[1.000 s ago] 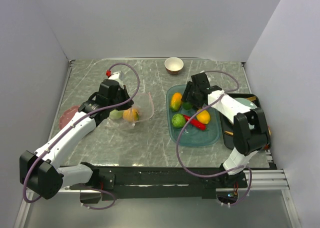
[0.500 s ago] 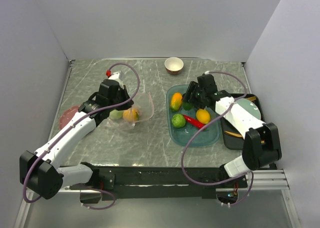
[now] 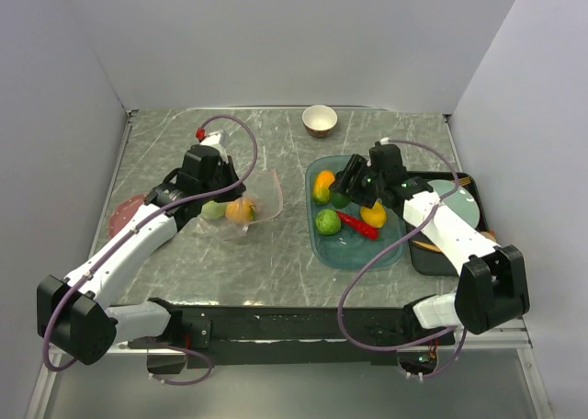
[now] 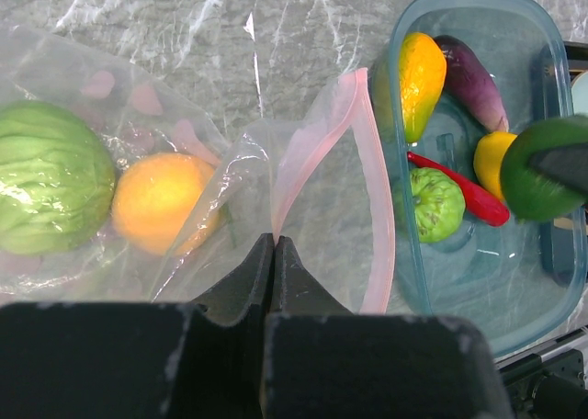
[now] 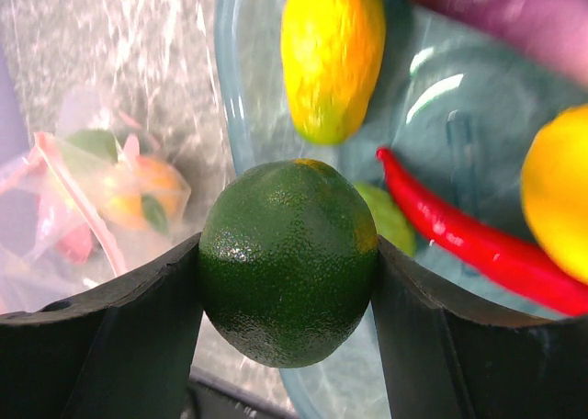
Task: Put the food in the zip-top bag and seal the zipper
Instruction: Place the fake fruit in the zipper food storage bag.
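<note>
The clear zip-top bag (image 3: 250, 201) lies left of centre with a green cabbage (image 4: 46, 189) and an orange (image 4: 161, 203) inside. My left gripper (image 4: 273, 241) is shut on the bag's mouth edge, where the pink zipper (image 4: 378, 208) loops open towards the tray. My right gripper (image 5: 289, 258) is shut on a dark green lime (image 5: 289, 263) and holds it above the left part of the teal tray (image 3: 360, 255). In the tray lie an orange-yellow fruit (image 4: 418, 79), a purple eggplant (image 4: 470, 77), a yellow lemon (image 4: 491, 162), a red chili (image 4: 459, 189) and a pale green lime (image 4: 432, 203).
A small cream-and-brown bowl (image 3: 320, 119) stands at the back centre. A black tray (image 3: 439, 256) with a pale plate sits at the right edge, under my right arm. A pinkish flat object (image 3: 122, 215) lies at the table's left edge. Walls close in left, right and behind.
My right arm's elbow has swung rightwards and nearer, turning the gripper to point left, with the lime still held over the tray. The left arm and the bag have not moved.
</note>
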Controlling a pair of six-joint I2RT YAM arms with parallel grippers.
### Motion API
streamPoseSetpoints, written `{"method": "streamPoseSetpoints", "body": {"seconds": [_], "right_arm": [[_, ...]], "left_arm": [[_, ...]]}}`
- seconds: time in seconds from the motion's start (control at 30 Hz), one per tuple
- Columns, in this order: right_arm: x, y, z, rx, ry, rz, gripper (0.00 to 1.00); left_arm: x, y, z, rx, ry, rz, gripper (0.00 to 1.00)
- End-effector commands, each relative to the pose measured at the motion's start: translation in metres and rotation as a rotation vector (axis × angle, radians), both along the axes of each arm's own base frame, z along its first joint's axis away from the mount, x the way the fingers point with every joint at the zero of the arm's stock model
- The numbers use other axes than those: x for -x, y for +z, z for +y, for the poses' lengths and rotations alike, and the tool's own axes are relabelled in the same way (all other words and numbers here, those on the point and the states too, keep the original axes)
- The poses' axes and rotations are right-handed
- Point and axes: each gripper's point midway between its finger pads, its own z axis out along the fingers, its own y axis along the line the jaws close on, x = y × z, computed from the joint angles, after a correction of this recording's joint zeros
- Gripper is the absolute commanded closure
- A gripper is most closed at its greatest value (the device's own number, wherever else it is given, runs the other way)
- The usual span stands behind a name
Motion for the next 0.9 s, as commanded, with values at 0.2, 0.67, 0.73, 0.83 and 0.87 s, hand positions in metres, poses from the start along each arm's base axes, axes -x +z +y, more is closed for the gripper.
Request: {"method": "streamPoseSetpoints", "body": {"seconds": [0.2, 0.67, 0.73, 0.83, 0.87], "right_arm": [[0.009, 0.07, 0.069, -0.154, 0.153, -0.148, 0.61], [0.015, 0.089, 0.159, -0.183, 0.374, -0.146, 0.61], [0.016, 0.087, 0.165, -0.174, 0.389, -0.134, 0.6], [0.018, 0.083, 0.179, -0.16, 0.42, -0.12, 0.59], [0.016, 0.082, 0.183, -0.152, 0.426, -0.12, 0.59]], "left_arm": [[-0.007, 0.015, -0.01, 0.04, -0.03, -0.036, 0.99], [-0.003, 0.014, -0.005, 0.037, -0.016, -0.037, 0.99], [-0.002, 0.016, -0.005, 0.042, -0.015, -0.044, 0.99], [-0.003, 0.016, -0.005, 0.046, -0.015, -0.049, 0.99], [-0.002, 0.016, -0.005, 0.045, -0.015, -0.047, 0.99]]}}
